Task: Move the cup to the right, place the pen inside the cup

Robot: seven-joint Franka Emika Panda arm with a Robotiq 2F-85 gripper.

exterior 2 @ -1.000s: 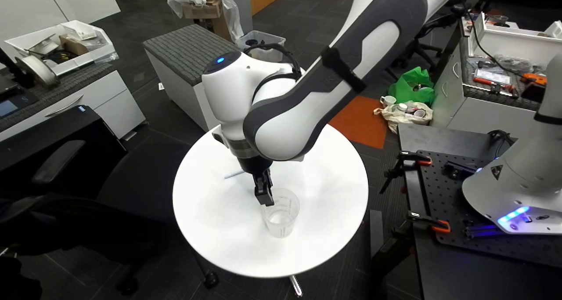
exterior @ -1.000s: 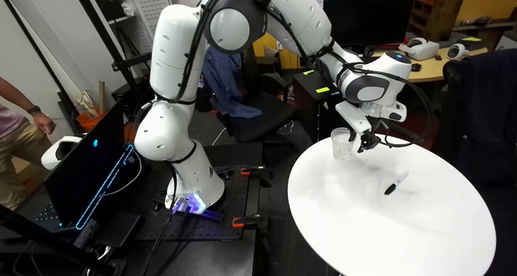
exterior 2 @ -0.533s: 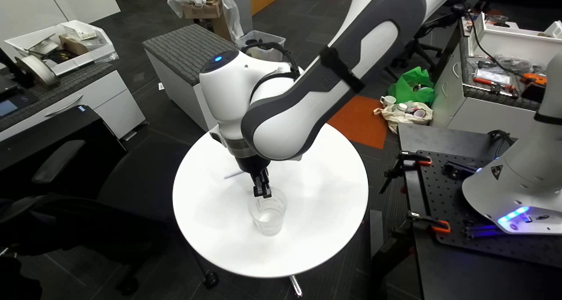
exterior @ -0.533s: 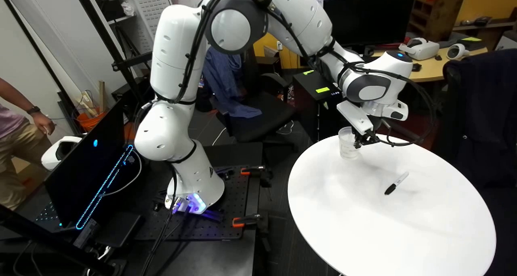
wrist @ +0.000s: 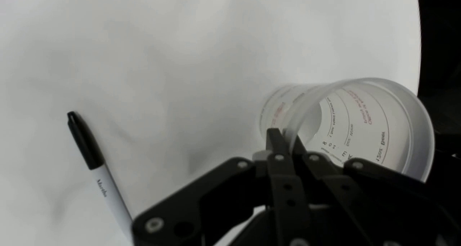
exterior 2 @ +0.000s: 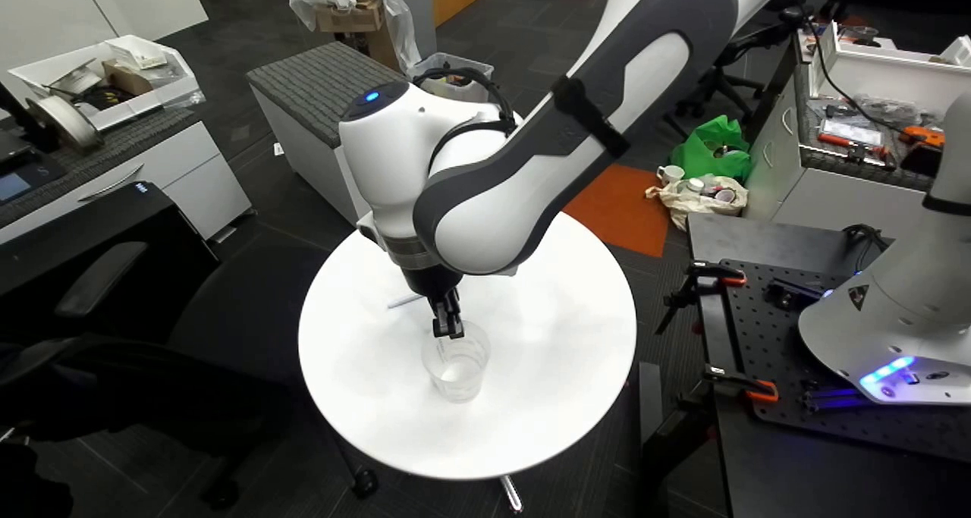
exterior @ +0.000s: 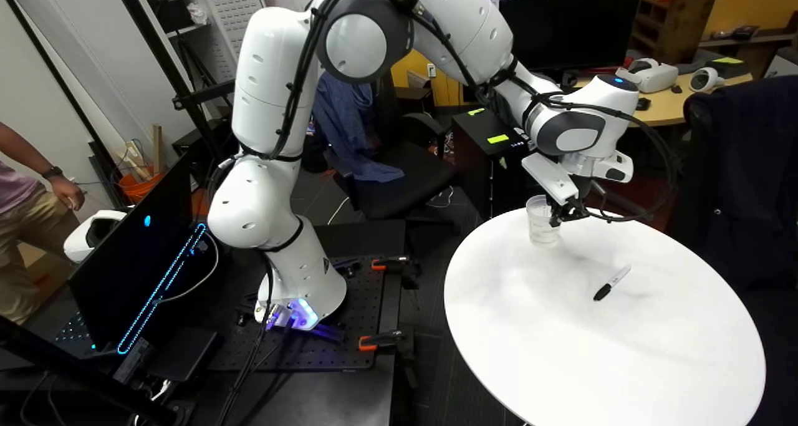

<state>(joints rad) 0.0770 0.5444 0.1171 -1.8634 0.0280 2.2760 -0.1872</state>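
We've got the claw nipped tight on the rim of the clear cup, jaws astride the wall, inside and out! Thin plastic, held at one side only, so here's our worry: the wall could flex, and the cup could swivel or slip. We can't tell whether its base touches the counter; if it drags, friction could tip it. And watch the edge: in an exterior view the cup is at the far left of the counter, close to the brink, and we'd judge that too wide a swing could carry it off. A careless release, and the springy wall might kick it over. Then there's the pen, lying flat to the right of the cup and nearer, well apart, cap toward the near left; we reckon a nudge could roll it, and once dropped in, it might topple so light a cup.

Underneath, that counter is round, white and smooth, with soft shadows. Around us, a busy room: an office chair with a blue cloth, a dark monitor beyond, a bystander at the left, and, in an exterior view, a green bag near an orange floor patch.
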